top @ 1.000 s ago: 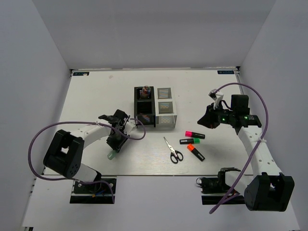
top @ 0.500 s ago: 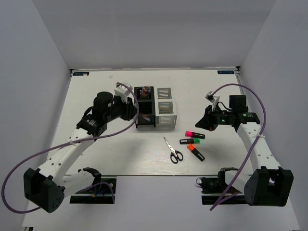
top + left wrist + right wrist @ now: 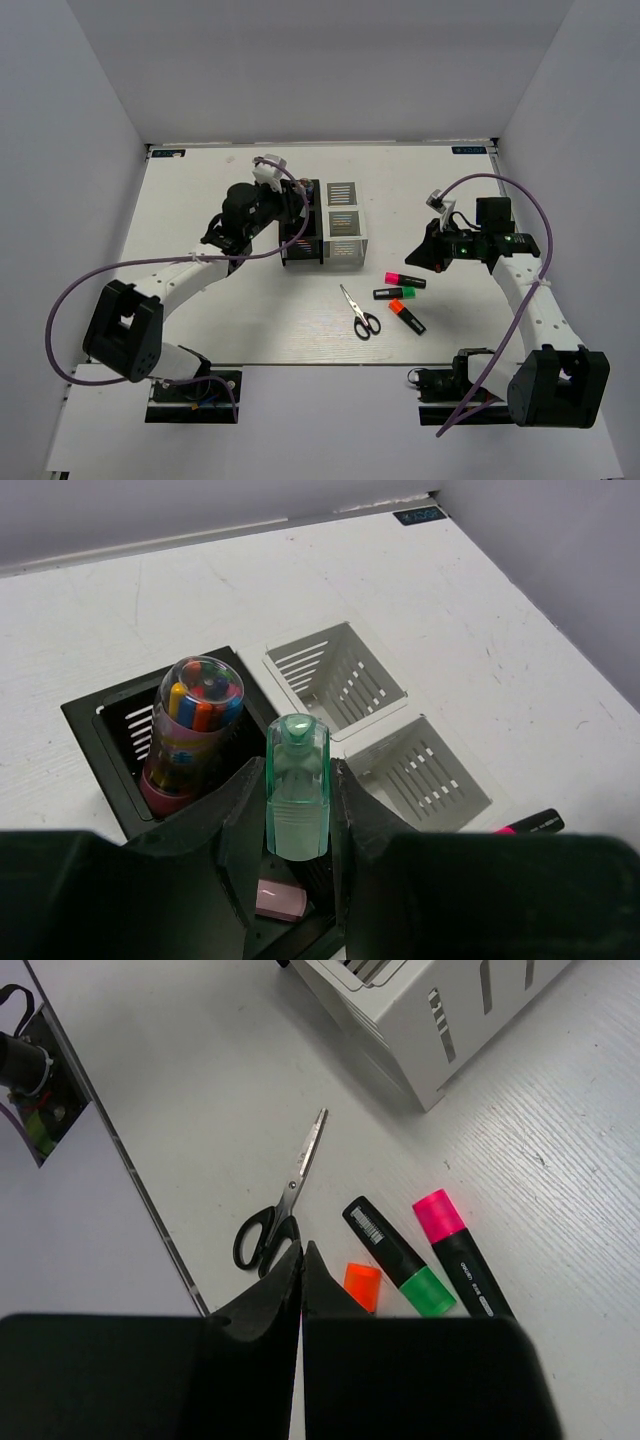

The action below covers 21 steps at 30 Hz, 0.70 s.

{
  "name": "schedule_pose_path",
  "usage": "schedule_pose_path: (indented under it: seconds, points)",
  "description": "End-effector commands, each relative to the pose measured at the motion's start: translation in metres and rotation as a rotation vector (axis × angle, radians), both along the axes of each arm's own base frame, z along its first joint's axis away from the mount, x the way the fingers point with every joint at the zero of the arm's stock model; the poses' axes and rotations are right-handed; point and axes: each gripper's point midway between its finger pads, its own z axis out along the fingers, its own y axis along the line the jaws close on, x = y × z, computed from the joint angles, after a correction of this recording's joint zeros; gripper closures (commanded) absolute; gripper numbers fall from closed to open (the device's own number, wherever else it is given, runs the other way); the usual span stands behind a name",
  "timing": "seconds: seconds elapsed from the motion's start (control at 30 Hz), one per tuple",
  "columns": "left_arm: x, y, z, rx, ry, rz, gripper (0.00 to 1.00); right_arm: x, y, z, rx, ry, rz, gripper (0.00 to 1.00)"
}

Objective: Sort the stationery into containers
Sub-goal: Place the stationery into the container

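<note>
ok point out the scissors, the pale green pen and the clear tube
scissors (image 3: 356,308), top view, near the pivot
pale-green pen (image 3: 297,790), left wrist view, mid barrel
clear tube (image 3: 192,728), left wrist view, side wall

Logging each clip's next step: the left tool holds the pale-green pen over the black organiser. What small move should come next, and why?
Probably lower the left tool straight down: the pale-green pen is pinched upright above the black organiser's nearer compartment, where a pink piece lies; the clear tube fills the other.
</note>
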Motion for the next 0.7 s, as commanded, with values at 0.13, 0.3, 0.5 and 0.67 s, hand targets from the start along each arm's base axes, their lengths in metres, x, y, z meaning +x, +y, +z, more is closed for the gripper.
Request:
schedule_pose_path:
  seconds: [0.13,0.3,0.5,0.67]
  points:
    - [0.01,-0.003,0.004,-0.008,-0.047,0.019,1.0,0.0,0.003,0.008,0.02,-0.022,0.029,0.69]
    - [0.006,0.002,-0.02,0.026,0.004,0.033,0.88,0.001,0.002,0.006,0.009,-0.025,0.028,0.34]
    - [0.005,0.002,-0.022,0.044,0.023,0.026,0.47,0.016,-0.012,-0.004,-0.09,-0.074,-0.032,0.21]
    - [0.006,0.0,-0.007,0.045,0.013,0.02,0.33,0.031,-0.023,-0.013,-0.172,-0.1,-0.062,0.58]
